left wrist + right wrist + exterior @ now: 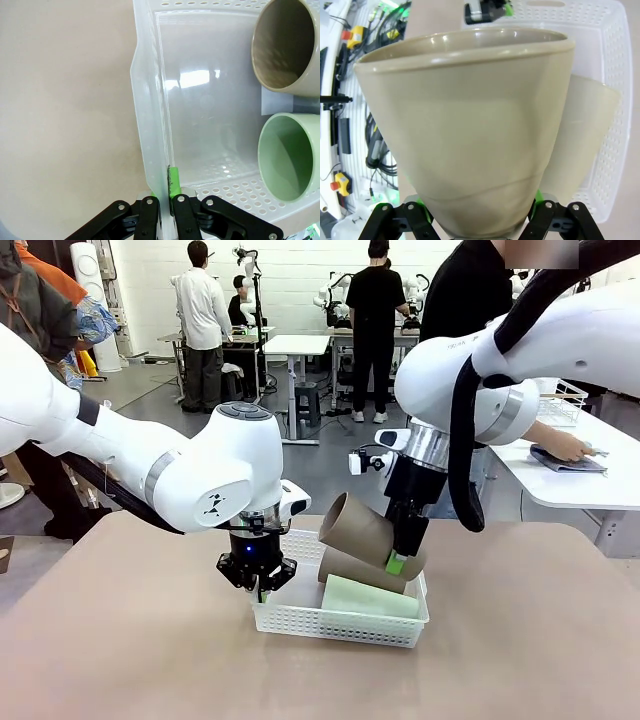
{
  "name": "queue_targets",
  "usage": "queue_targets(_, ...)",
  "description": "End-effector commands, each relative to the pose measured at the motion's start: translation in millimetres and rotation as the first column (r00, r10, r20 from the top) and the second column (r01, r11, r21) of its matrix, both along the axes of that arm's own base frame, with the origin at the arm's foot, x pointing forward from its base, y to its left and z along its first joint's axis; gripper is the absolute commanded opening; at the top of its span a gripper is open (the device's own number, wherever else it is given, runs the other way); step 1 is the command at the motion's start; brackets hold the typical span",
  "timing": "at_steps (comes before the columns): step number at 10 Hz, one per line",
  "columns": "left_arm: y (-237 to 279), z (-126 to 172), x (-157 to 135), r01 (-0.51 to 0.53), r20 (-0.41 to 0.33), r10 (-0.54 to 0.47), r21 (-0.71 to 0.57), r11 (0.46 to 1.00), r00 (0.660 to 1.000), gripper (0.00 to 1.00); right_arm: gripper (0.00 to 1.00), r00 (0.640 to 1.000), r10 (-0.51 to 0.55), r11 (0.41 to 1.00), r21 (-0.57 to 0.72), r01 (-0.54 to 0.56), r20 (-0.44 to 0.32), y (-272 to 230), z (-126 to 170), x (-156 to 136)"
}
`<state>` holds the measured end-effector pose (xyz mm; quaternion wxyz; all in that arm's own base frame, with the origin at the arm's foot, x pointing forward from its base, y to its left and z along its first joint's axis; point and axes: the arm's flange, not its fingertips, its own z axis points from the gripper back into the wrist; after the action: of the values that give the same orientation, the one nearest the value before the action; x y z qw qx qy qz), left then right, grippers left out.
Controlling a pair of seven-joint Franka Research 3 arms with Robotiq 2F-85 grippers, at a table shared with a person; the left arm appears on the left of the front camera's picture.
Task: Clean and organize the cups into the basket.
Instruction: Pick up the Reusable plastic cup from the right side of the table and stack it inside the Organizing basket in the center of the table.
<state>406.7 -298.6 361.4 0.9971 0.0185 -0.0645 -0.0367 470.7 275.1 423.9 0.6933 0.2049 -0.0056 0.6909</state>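
- Worktop: tan, carries the basket near centre.
- Basket: white lattice. Its left wall is pinched between the fingers of the left gripper, which steady it.
- Mint cup: in the basket, on its side, mouth toward the robot's left.
- Lying brown cup: just behind the mint cup, same heading.
- Held brown cup: above both, long axis tilted, mouth up-left. The fingers of the right gripper pinch its base.
- Step: placing the third cup.
- Next move, judged: level the cup, lower it beside the others, release.
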Motion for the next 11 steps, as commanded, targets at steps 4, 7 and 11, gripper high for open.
queue_targets(4,-0.1,1.7,-1.1,0.003,0.008,-0.003,0.001,1.000,1.000,0.00,0.79,0.999,0.013,0.999,-0.040,-0.012,0.031,-4.9,-30.0,17.0)
queue_targets(7,-0.1,1.7,-1.1,0.003,0.008,-0.003,0.001,1.000,1.000,0.00,0.79,0.999,0.011,0.997,-0.072,-0.009,0.032,-9.6,-48.2,25.5)
queue_targets(11,-0.1,1.7,-1.1,0.003,0.008,-0.003,0.001,1.000,1.000,0.00,0.99,1.000,0.032,0.997,-0.064,-0.031,0.000,-7.8,-59.2,27.3)
